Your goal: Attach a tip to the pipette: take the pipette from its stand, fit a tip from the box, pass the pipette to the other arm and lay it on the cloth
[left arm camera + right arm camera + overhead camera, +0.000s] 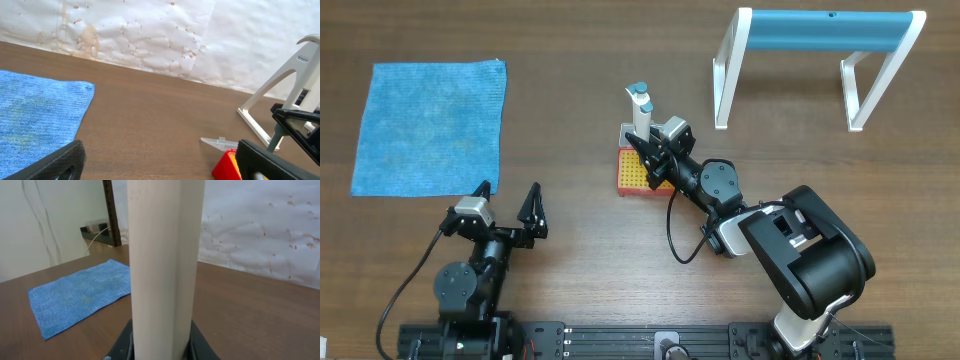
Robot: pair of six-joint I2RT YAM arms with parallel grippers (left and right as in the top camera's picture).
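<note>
Top view: the pipette (642, 112) is seen clenched upright in the right arm's jaws, long axis vertical over the tip box (630, 175), while the left arm's jaws are seen released near the cloth (430, 125).

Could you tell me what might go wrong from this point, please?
1. The right gripper holds the pipette upright at the tip box; pressed down off-centre, it may miss a tip or shove the box.
2. The open left gripper sits beside the cloth, well away, so the handover needs a long carry; the smooth pipette could slip.
</note>
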